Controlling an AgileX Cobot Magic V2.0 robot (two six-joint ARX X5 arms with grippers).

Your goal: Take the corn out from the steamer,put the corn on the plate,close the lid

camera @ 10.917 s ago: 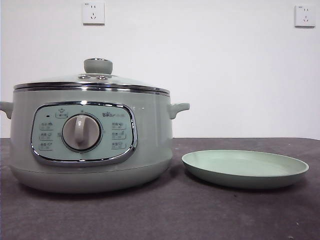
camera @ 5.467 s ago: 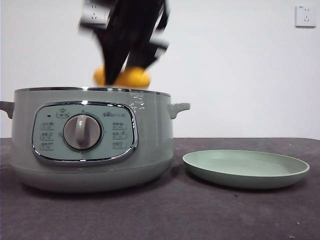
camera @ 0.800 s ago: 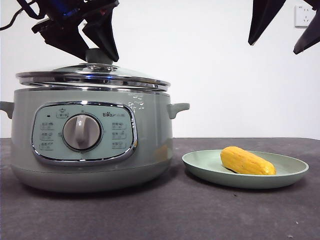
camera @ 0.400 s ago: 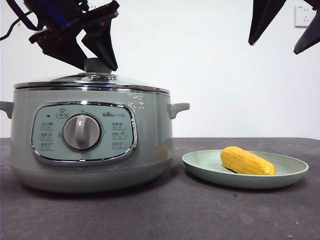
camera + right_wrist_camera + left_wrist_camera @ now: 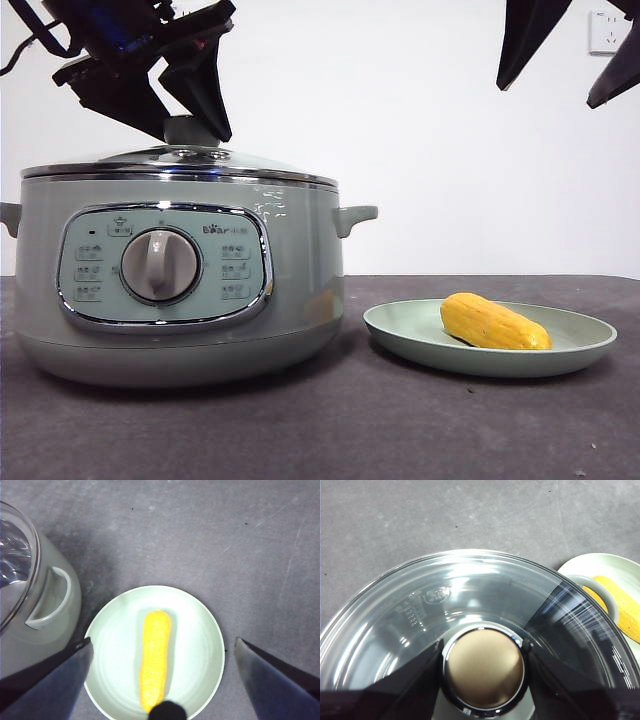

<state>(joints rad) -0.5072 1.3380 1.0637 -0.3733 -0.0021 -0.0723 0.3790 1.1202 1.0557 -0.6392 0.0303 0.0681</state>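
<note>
The steamer (image 5: 300, 280) stands at the left with the lid (image 5: 255, 163) seated on its rim. My left gripper (image 5: 193, 128) is shut on the lid's pale green knob (image 5: 485, 667), one jaw on each side. The corn (image 5: 495, 322) lies on the plate (image 5: 590, 345) to the right of the steamer. My right gripper (image 5: 545, 95) hangs open and empty high above the plate. The right wrist view shows the corn (image 5: 155, 655) lying lengthwise on the plate (image 5: 200, 630), with the steamer (image 5: 50, 620) beside it.
The dark grey table (image 5: 400, 430) runs to a white wall with a socket (image 5: 610, 30) at the top right. The plate (image 5: 590, 565) lies close to the steamer's side handle (image 5: 600, 592).
The lid has come down from a slight tilt above the rim to rest flat on the steamer. The steamer has shifted a little to the left. The right gripper has moved.
</note>
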